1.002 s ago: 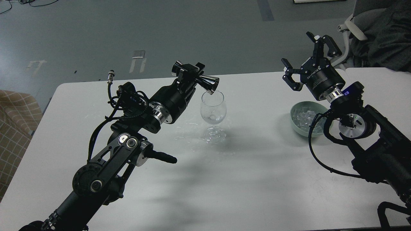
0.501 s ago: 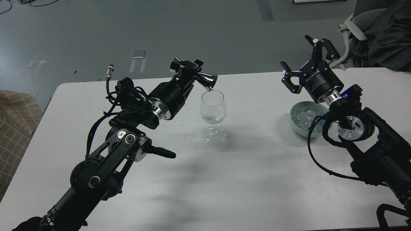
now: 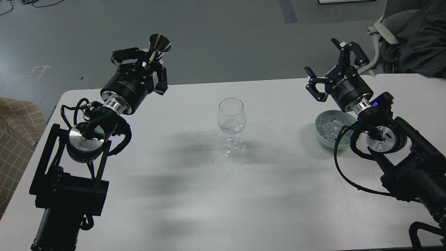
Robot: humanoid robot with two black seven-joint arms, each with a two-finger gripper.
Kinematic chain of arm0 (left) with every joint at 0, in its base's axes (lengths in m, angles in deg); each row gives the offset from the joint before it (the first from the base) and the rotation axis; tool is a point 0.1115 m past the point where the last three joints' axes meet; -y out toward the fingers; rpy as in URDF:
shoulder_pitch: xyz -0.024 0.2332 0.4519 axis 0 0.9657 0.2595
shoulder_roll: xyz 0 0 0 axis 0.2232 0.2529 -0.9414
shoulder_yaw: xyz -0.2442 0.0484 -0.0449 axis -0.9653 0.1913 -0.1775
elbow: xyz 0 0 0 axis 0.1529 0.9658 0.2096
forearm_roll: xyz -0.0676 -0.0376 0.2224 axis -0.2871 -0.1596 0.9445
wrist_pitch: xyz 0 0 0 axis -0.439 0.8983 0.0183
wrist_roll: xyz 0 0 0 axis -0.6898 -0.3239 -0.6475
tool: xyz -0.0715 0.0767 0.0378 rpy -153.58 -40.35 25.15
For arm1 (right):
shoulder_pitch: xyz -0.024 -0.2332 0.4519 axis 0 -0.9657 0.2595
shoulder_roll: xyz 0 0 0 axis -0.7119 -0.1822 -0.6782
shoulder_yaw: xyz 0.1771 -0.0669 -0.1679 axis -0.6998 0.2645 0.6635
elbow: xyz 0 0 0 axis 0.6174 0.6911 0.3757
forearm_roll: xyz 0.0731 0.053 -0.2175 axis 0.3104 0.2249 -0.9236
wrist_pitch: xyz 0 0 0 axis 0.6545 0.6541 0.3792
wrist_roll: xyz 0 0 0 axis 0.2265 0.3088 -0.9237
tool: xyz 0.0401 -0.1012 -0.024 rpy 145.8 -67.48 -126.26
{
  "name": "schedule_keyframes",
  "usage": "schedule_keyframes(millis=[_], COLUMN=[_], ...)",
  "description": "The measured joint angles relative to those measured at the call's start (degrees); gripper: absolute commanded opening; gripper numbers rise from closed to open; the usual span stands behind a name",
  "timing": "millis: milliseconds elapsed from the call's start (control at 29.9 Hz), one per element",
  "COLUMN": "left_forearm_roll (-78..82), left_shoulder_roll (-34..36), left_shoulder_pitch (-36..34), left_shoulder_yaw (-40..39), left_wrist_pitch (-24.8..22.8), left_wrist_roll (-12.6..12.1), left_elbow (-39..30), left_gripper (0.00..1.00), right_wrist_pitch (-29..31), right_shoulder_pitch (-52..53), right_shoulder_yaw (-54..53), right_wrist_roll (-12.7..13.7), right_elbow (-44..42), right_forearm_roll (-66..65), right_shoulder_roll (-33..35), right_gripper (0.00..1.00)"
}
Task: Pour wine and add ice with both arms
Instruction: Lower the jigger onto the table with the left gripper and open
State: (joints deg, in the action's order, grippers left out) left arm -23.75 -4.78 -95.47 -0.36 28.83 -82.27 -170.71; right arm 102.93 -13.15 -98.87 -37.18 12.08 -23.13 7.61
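A clear stemmed wine glass [image 3: 231, 123] stands upright mid-table with a little clear wine [image 3: 231, 129] in its bowl, hard to see. My left gripper [image 3: 148, 64] is shut on a shiny metal jigger [image 3: 158, 45] and holds it upright, high at the table's far left edge, well left of the glass. A pale green bowl [image 3: 322, 134] of clear ice cubes [image 3: 331, 127] sits at the right. My right gripper [image 3: 334, 64] is open and empty, raised above and behind the bowl.
The white table [image 3: 223, 195] has small wet spots [image 3: 205, 148] around the glass foot. A second table and a chair with dark cloth [image 3: 414, 38] stand at the far right. A checked fabric [image 3: 14, 132] lies off the left edge.
My left arm has swung the jigger away from the glass rim, up and to the left, and turned it from tipped to upright. The right arm has barely moved.
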Motion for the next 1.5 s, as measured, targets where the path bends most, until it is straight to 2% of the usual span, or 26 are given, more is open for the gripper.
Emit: schedule_keyframes(millis=[234, 501, 768, 1269, 1503], left_forearm_roll=[-0.8, -0.4, 0.1, 1.8, 2.4], left_shoulder_roll=[-3.1, -3.2, -3.2, -3.2, -3.2], left_shoulder_pitch=[8.2, 13.6, 14.2, 14.3, 14.3], left_shoulder_yaw=[-7.7, -8.5, -8.8, -8.7, -8.4], left_wrist_pitch=[0.0, -3.9, -7.4, -7.6, -7.6], left_wrist_roll=[-1.0, -1.0, -0.6, -0.5, -0.5], left_elbow=[0.1, 2.1, 7.7, 8.6, 8.7], left_gripper=[0.0, 0.12, 0.26, 0.33, 0.39], right_wrist_pitch=[-0.1, -0.1, -0.1, 0.0, 0.0], right_shoulder_pitch=[0.0, 0.0, 0.0, 0.0, -0.1], right_shoulder_yaw=[0.1, 0.2, 0.3, 0.3, 0.3], right_wrist_roll=[0.0, 0.0, 0.0, 0.0, 0.0], right_elbow=[0.0, -0.1, -0.1, -0.1, -0.1], right_forearm_roll=[0.0, 0.0, 0.0, -0.5, -0.5], right_shoulder_roll=[0.0, 0.0, -0.1, -0.1, -0.2], right_gripper=[1.0, 1.0, 1.0, 1.0, 1.0])
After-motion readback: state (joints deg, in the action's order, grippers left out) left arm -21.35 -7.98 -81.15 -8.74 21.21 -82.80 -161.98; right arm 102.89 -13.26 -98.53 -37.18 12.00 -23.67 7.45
